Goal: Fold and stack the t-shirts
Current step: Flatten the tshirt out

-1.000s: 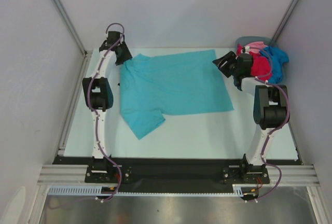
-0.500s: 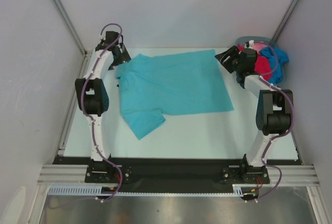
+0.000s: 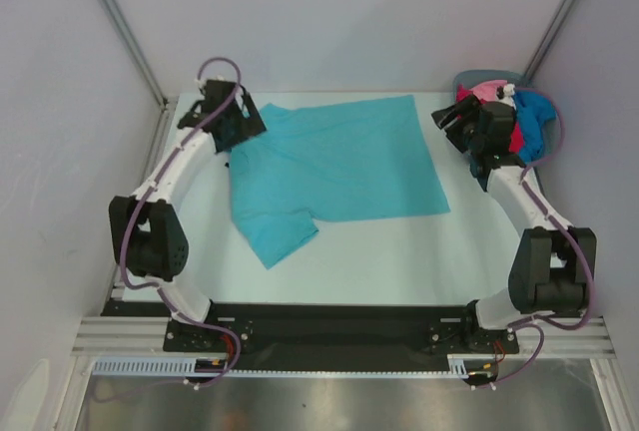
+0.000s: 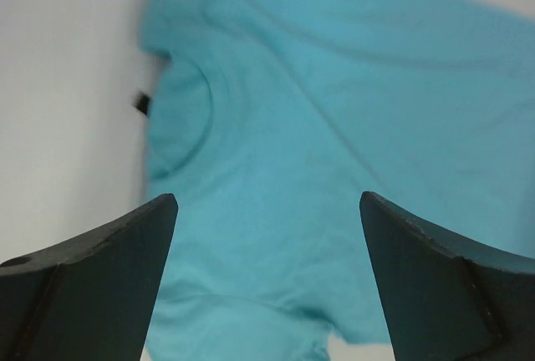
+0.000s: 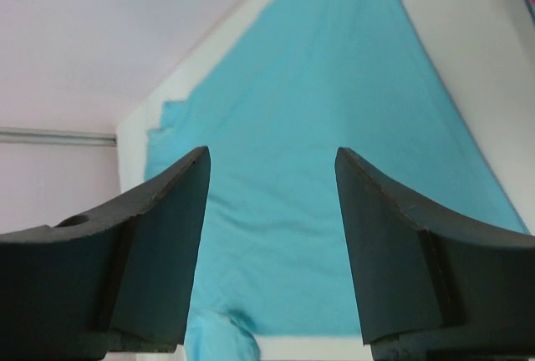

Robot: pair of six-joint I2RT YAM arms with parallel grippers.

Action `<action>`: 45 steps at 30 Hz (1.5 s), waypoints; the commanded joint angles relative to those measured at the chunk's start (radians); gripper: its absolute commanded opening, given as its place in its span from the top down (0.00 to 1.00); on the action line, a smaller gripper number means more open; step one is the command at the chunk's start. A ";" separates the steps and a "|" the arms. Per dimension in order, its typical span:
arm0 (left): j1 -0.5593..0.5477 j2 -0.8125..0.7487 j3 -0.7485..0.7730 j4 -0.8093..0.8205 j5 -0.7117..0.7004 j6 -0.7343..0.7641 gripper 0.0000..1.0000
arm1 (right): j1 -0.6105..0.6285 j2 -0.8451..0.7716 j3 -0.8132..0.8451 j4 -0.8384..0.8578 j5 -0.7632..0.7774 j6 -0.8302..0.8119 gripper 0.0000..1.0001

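A pale table (image 3: 399, 251) enclosed by white walls fills the overhead view, with the teal t-shirt (image 3: 339, 162) spread flat across its centre, one sleeve pointing toward the lower left. The left gripper (image 3: 243, 124) hangs over the shirt's upper-left corner and the right gripper (image 3: 455, 120) just off its upper-right corner, each with jaws wide apart and nothing between them. In the upper right, a pink tee (image 3: 487, 89), a red tee (image 3: 516, 138) and a blue tee (image 3: 535, 114) lie bundled in a grey-blue basket (image 3: 482, 77).

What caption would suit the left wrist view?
Open left pincer poised over the spread teal t-shirt on the table.
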 commanded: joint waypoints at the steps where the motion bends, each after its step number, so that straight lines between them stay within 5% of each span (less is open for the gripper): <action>1: -0.097 -0.081 -0.265 0.105 0.069 -0.070 0.03 | 0.009 -0.090 -0.082 -0.165 0.121 0.012 0.34; 12: -0.203 -0.327 -0.651 0.191 0.052 -0.126 0.03 | 0.026 -0.321 -0.426 -0.085 0.169 0.053 0.34; 34: -0.277 -0.718 -1.054 0.210 0.152 -0.263 0.05 | -0.041 -0.445 -0.648 -0.041 0.041 0.030 0.33; 45: -0.280 -0.946 -1.192 0.233 0.196 -0.324 0.44 | -0.071 -0.582 -0.725 -0.058 -0.029 0.036 0.33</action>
